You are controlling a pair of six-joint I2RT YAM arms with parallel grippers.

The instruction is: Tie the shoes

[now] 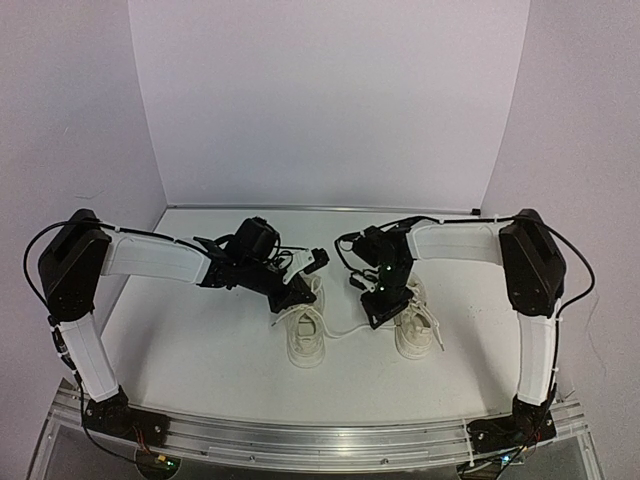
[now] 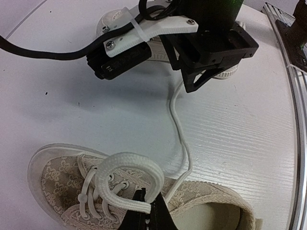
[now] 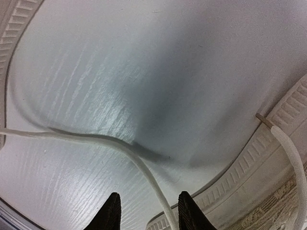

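Two cream-white sneakers stand side by side, the left shoe (image 1: 305,338) and the right shoe (image 1: 418,326). My left gripper (image 1: 298,296) hovers over the left shoe (image 2: 57,182). In the left wrist view it (image 2: 146,216) is shut on a loop of flat white lace (image 2: 125,163) above the tongue. A thin lace strand (image 2: 179,125) runs from that shoe across the table toward my right gripper (image 2: 204,76). In the right wrist view my right gripper (image 3: 149,213) is open and low over the table, with the strand (image 3: 144,175) lying between its fingers (image 3: 111,213). The right shoe's sole (image 3: 268,155) is beside it.
A metal rail (image 1: 300,438) runs along the table's near edge and also shows in the left wrist view (image 2: 300,124). White walls (image 1: 330,100) close the back and sides. A black cable (image 2: 48,53) hangs from the right arm over the table.
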